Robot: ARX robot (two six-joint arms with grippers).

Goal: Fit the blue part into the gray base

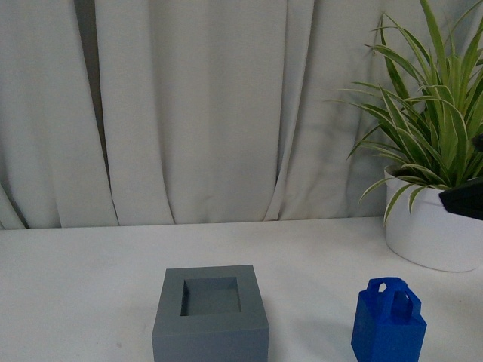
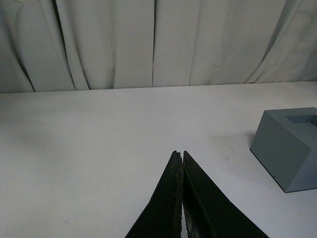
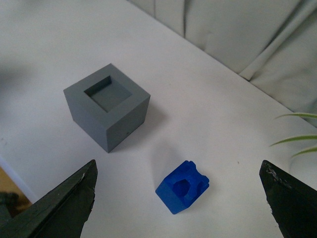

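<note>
The blue part (image 1: pixel 388 322) stands upright on the white table at the front right, its loop handle on top. It also shows from above in the right wrist view (image 3: pixel 182 187). The gray base (image 1: pixel 210 317) sits at the front centre with its square recess empty and facing up; it also shows in the right wrist view (image 3: pixel 106 105) and the left wrist view (image 2: pixel 290 147). My right gripper (image 3: pixel 179 173) hangs wide open high up to the right of the blue part, which is not between its fingers (image 3: pixel 67 201). My left gripper (image 2: pixel 179 154) is shut and empty, low over bare table, apart from the base.
A white pot (image 1: pixel 432 228) with a green striped plant stands at the back right, behind the blue part. A dark piece of my right arm (image 1: pixel 464 200) shows at the right edge. White curtains (image 1: pixel 189 105) close the back. The table edge (image 3: pixel 12 173) is near the base.
</note>
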